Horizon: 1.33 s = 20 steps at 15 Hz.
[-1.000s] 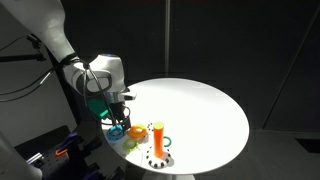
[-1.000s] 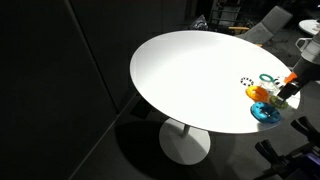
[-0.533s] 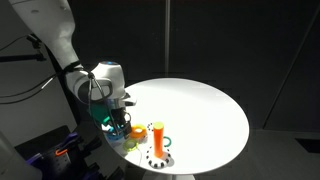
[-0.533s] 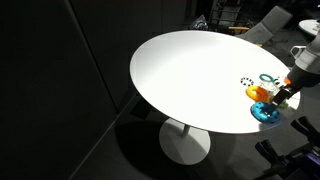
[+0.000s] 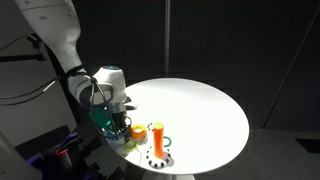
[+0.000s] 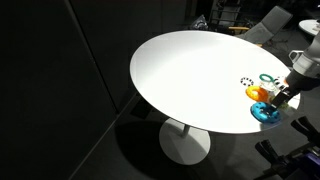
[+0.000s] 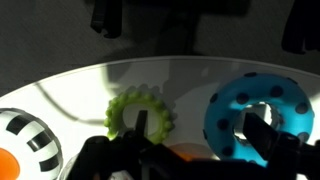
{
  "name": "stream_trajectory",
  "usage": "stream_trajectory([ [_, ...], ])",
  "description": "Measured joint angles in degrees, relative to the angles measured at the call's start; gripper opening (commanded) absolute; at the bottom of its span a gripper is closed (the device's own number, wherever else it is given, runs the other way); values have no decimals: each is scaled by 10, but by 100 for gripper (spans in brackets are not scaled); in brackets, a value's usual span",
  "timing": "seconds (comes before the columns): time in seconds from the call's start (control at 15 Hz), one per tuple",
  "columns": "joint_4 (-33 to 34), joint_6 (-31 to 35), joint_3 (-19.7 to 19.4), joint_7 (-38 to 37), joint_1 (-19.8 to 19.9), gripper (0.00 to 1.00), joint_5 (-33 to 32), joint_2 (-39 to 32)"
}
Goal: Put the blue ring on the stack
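blue ring: flat on tabletop near its edge, not on the stack | gripper: low over ring, jaws spread, nothing clamped, one finger looks inside the ring's hole | progress: early; grasp, lift, carry, thread over peg all left

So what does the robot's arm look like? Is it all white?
Mostly. The arm is fat, rounded and glossy white, with darker bands at its joints. A thin black cable loops near the wrist. The gripper is black, and its fingers look like dark, blocky bars in the wrist view.
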State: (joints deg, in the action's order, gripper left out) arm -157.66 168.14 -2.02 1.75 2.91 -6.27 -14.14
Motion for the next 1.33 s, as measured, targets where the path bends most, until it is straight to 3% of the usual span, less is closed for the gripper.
stream_trajectory([
  [0.07, 2, 1, -2, 0, 0, 80, 0, -3],
  [0.2, 4, 1, -6, 0, -3, 66, 0, -9],
  [0.27, 6, 2, -7, 0, -5, 63, 0, -10],
  [0.33, 7, 2, -9, 0, -8, 56, 0, -11],
  [0.47, 8, 2, -13, 0, -13, 30, 0, -11],
  [0.67, 10, 2, -18, 0, -22, 8, 0, -11],
  [1.13, 16, 1, -30, -1, -34, 9, -1, -8],
  [1.27, 17, 0, -31, -1, -35, 0, -1, -2],
  [1.33, 18, -3, -31, -1, -35, 0, -1, 4],
])
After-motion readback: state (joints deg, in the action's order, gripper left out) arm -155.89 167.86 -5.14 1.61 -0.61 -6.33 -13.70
